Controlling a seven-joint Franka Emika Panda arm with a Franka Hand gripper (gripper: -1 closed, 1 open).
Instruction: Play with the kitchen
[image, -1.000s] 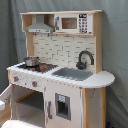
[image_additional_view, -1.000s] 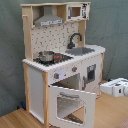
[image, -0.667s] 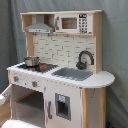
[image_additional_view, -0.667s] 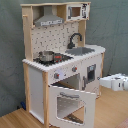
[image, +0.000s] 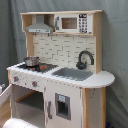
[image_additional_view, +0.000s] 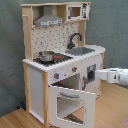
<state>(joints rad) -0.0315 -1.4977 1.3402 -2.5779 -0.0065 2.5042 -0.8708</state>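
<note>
The kitchen fills most of the frame in both exterior views, a tall white and pale-wood toy unit standing against a grey-green curtain on a wooden floor. Up top, the grey hood sits at the upper left of the first exterior view with the small microwave just beside it toward the upper right. Below a white tiled backsplash, a metal pot rests on the black hob at left centre, next to a red ring. The grey sink lies in the middle of the counter, and the black tap curves up behind it. In the second exterior view the oven door hangs open at lower centre, tilted outward, with two knobs on the panel above it. The arm's white gripper reaches in from the right edge of that view, well out in front of the cabinet; whether its fingers are spread or closed I cannot tell.
</note>
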